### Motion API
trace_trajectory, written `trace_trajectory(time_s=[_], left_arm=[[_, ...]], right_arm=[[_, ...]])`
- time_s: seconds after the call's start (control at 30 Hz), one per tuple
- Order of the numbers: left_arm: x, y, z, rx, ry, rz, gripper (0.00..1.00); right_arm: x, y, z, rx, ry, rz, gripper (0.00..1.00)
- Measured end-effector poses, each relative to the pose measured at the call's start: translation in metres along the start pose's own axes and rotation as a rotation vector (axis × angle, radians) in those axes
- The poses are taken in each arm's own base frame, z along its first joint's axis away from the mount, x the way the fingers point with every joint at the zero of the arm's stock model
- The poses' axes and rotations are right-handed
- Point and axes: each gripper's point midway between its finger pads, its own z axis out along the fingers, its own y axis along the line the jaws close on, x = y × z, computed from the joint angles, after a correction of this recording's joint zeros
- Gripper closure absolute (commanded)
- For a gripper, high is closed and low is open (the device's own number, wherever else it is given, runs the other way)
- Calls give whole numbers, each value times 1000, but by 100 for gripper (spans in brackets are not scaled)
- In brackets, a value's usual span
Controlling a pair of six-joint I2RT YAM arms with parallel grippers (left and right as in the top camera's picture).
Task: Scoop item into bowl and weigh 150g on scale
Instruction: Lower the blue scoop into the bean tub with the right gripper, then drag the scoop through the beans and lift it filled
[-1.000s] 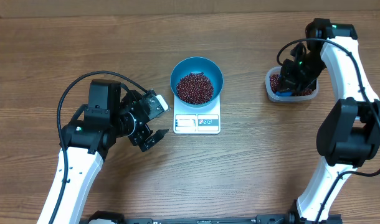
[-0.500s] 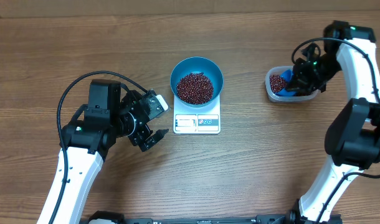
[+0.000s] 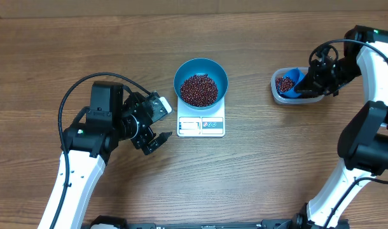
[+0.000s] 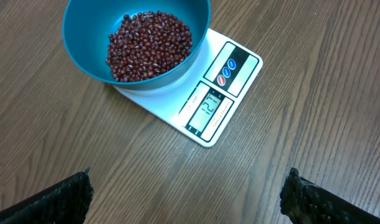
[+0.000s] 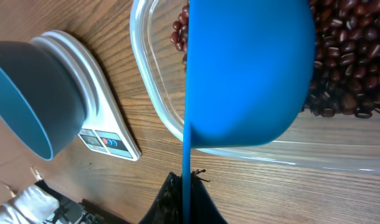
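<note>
**Overhead view.** We see a wood-grain table (image 3: 257, 165). A round, smooth teal bowl (image 3: 186, 69) stands on the flat white rectangular scale (image 3: 201, 126), whose display edge faces the robot. A mound of small, glossy, dark red-brown beans (image 3: 199, 90) fills the bowl's floor. The left gripper (image 3: 159, 124) hangs just beside the scale, its jaws spread wide and holding nothing. Well apart to the right, the right gripper (image 3: 308, 81) sits over a clear plastic tub (image 3: 316, 98), with a blue scoop (image 3: 293, 81) tilted inside it.

**Left wrist view.** Two black, rough-textured fingertips (image 4: 59, 202) frame the lower corners, far apart, with bare wood between them. Ahead lie the bowl (image 4: 84, 37), its oval beans (image 4: 149, 45), and the scale (image 4: 230, 68), with a lit display and round buttons.

**Right wrist view.** The dark jaws are pinched tight on the scoop's thin handle. The scoop's matte, rounded cup (image 5: 246, 68) covers part of the tub, and its thin, transparent, curved wall (image 5: 154, 93) holds more beans (image 5: 346, 68). The bowl (image 5: 34, 93) and scale (image 5: 99, 112) appear to the left.
</note>
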Motion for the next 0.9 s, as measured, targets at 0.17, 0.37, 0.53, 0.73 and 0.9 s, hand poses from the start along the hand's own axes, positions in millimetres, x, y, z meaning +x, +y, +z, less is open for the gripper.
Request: trace_trajectory(time_s=[0.17, 0.37, 0.53, 0.73, 0.9], left_arm=[[0, 0, 0, 0, 0, 0, 0], [0, 0, 0, 0, 0, 0, 0], [0, 0, 0, 0, 0, 0, 0], [0, 0, 0, 0, 0, 0, 0], [0, 0, 0, 0, 0, 0, 1]], right_arm=[[2, -6, -6, -20, -2, 11, 96], [6, -11, -15, -70, -1, 6, 96], [6, -7, -18, -114, -12, -27, 96], [9, 1, -19, -159, -6, -60, 96], [10, 4, -19, -176, -2, -74, 96]])
